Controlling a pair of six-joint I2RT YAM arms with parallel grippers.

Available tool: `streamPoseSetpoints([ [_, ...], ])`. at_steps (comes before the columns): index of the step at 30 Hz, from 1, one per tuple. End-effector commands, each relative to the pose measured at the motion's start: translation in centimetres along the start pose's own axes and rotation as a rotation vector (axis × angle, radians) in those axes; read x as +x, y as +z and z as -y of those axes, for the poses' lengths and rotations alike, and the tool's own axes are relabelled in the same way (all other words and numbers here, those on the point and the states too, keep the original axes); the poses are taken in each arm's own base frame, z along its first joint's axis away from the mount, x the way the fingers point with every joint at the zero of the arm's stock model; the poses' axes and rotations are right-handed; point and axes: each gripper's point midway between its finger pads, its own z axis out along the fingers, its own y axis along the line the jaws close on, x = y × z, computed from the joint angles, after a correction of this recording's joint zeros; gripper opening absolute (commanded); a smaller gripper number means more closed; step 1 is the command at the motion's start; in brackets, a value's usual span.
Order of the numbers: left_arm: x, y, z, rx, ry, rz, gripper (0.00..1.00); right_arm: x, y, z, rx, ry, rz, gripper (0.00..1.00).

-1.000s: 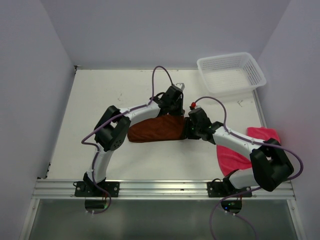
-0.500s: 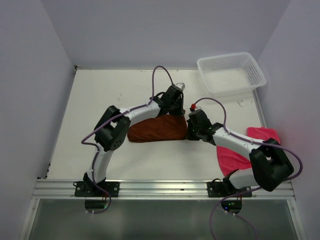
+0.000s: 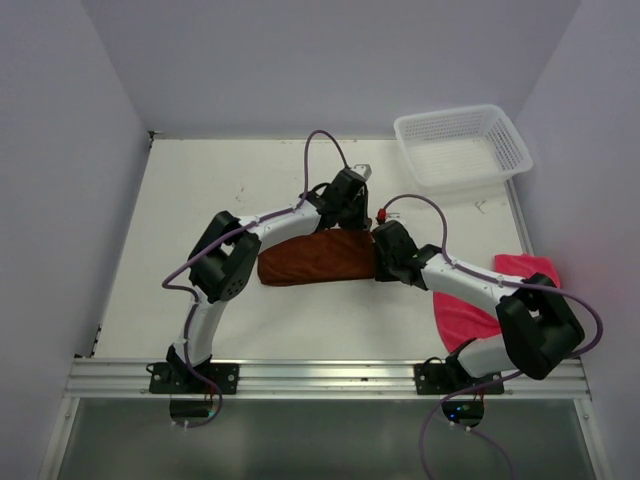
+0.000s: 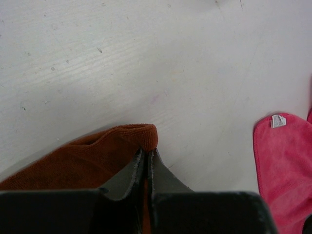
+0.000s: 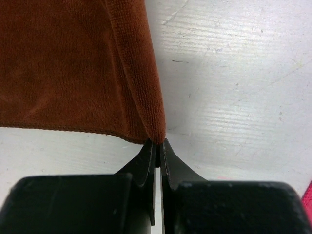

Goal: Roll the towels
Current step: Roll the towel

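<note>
Honestly, this looks like barely the start of the job. The rust-brown towel (image 3: 312,261) lies spread out, its right-hand end lifted, in the middle of the overhead frame, with no roll in it that I can see. Both arms are at its right-hand end. The left gripper (image 4: 147,154) is clenched on the upper corner, where the cloth bunches up at the tips and a sliver of orange shows between the fingers. The right gripper (image 5: 157,145) is pinched tight on the lower corner, right where the hem comes to a point. So my guess is they've got the short edge and are about to fold or roll it toward the left of the frame.

The pink towel (image 3: 468,318) sits at the right of the frame, partly under the right arm, loose and unrolled. The white basket (image 3: 463,147) is in the upper right, with nothing visible in it. Both towels are left to do.
</note>
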Motion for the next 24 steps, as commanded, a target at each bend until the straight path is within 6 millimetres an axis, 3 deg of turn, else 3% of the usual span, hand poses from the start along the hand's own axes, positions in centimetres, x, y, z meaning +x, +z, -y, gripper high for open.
streamPoseSetpoints([
  [1, -2.3, -0.3, 0.5, 0.038, 0.013, 0.069, 0.03, -0.5, -0.1, 0.3, 0.038, -0.028, 0.007, 0.00],
  [24, -1.8, -0.3, -1.8, 0.033, -0.010, 0.060, 0.03, -1.0, 0.5, -3.0, -0.074, -0.046, -0.005, 0.00],
])
